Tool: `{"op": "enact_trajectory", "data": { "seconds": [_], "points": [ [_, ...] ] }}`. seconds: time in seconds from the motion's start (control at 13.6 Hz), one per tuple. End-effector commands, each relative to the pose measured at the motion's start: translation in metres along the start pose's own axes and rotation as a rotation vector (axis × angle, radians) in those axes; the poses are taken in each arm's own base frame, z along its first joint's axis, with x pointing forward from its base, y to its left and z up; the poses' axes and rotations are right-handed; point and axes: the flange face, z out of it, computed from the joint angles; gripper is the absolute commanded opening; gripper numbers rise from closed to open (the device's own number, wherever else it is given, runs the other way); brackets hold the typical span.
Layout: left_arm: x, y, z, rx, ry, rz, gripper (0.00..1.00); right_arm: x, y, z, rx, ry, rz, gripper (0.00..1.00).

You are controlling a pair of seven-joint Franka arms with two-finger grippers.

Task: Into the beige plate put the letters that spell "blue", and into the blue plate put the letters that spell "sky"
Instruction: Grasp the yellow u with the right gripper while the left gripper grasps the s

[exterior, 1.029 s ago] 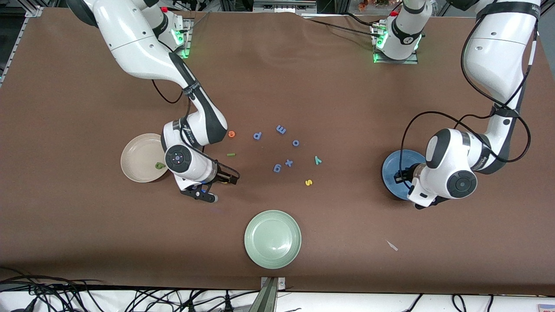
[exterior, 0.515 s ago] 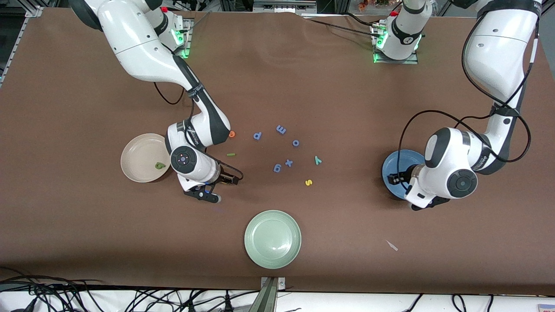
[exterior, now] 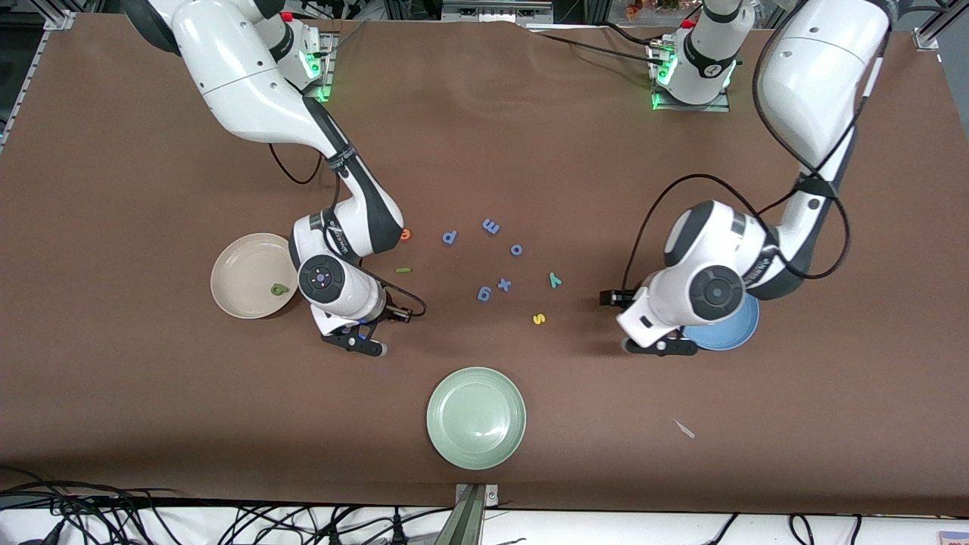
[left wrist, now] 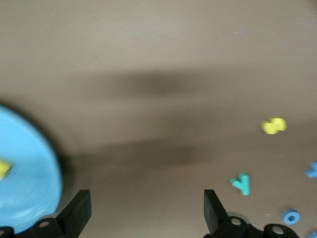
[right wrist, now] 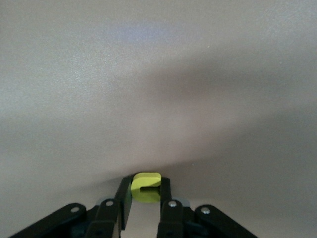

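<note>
Right tool clamped on yellow u; left tool spread apart, empty.

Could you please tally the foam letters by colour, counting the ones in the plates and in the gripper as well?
Periwinkle-blue letters: 5
Yellow letters: 3
Green letters: 2
Orange letter: 1
Teal letter: 1
Total: 12
</note>
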Motion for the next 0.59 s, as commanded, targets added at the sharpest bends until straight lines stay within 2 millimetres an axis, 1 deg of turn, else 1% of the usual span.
{"op": "enact_trajectory", "data": {
  "seconds": [0.0, 0.15, 0.22, 0.29, 0.37, 0.44, 0.51],
  "points": [
    [0.012, 0.033, 0.015, -0.003, 0.052, 0.170, 1.00, 0.001, -0.003, 0.010, -0.006, 0.003, 0.009, 0.18],
    [0.006, 0.072, 0.038, -0.009, 0.067, 0.276, 1.00, 0.006, -0.004, -0.002, 0.000, 0.010, 0.001, 0.17],
    [0.000, 0.089, 0.041, 0.001, 0.067, 0.361, 1.00, 0.009, 0.000, -0.008, -0.015, -0.001, -0.003, 0.16],
    [-0.001, 0.091, 0.042, 0.005, 0.067, 0.463, 1.00, 0.011, 0.005, -0.019, -0.028, -0.014, -0.014, 0.16],
    [0.000, 0.088, 0.043, 0.005, 0.065, 0.576, 1.00, 0.016, 0.012, -0.035, -0.035, -0.012, -0.056, 0.16],
    [0.000, 0.090, 0.051, 0.005, 0.058, 0.683, 1.00, 0.019, 0.027, -0.048, -0.054, -0.029, -0.091, 0.16],
    [0.002, 0.092, 0.053, 0.007, 0.079, 0.731, 1.00, 0.020, 0.043, -0.058, -0.088, -0.064, -0.126, 0.17]
  ]
}}
